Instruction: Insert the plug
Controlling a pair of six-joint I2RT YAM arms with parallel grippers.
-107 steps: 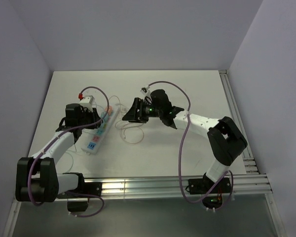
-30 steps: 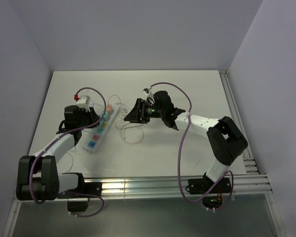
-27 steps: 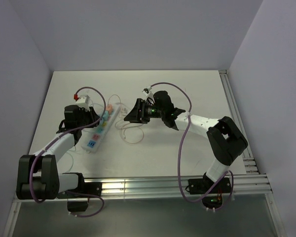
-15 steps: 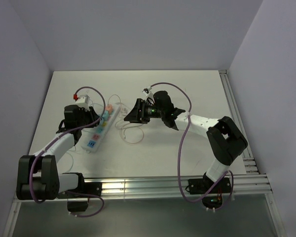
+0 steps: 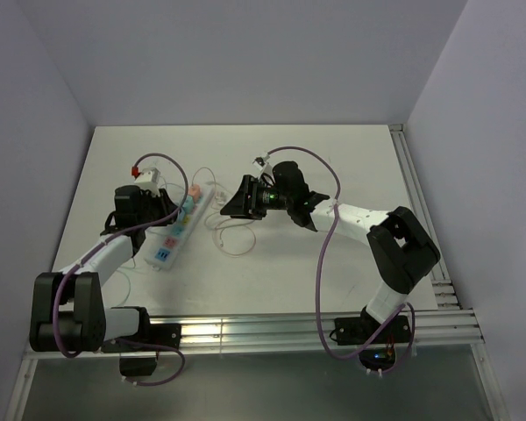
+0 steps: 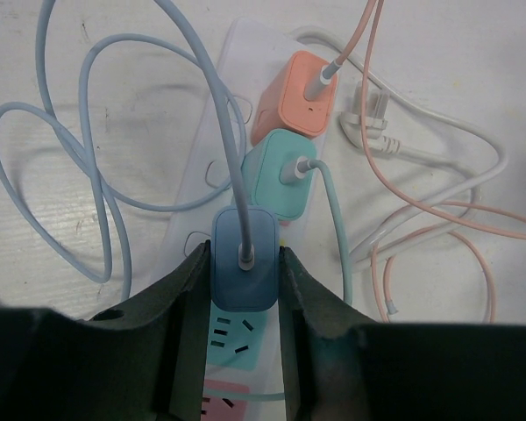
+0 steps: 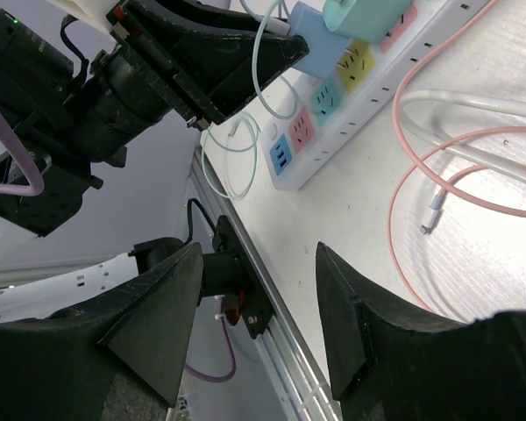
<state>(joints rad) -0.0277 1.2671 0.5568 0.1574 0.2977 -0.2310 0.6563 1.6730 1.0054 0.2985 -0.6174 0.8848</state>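
The blue plug (image 6: 244,267) sits over the strip (image 6: 197,189), pinched on both sides by the L claw (image 6: 244,259). The claw is shut partway, w/ one finger pressed on each side of the plug. The plug is right next to the green plug (image 6: 280,175), on the near side of it. Whether its pins are in the holes can't be told. A blue-green hole shows on the strip just below it.

After the green plug comes the orange plug (image 6: 300,95), and both stand in the strip. A blue cord (image 6: 70,149) goes up from the blue plug and loops over the table (image 5: 289,158) to the left of the strip. A pink cord (image 6: 438,210) runs from the orange plug and curls on the table to the right. A white cord (image 6: 456,140) lies there too, under the pink one.

The R claw (image 7: 259,254) is wide open & holds nothing. It hangs above the table, right of the strip, over the pink loops (its camera looks back at the L claw and the blue plug). From the top, the strip lies slanted on the left half of the table, w/ the L claw at the middle of its left side.
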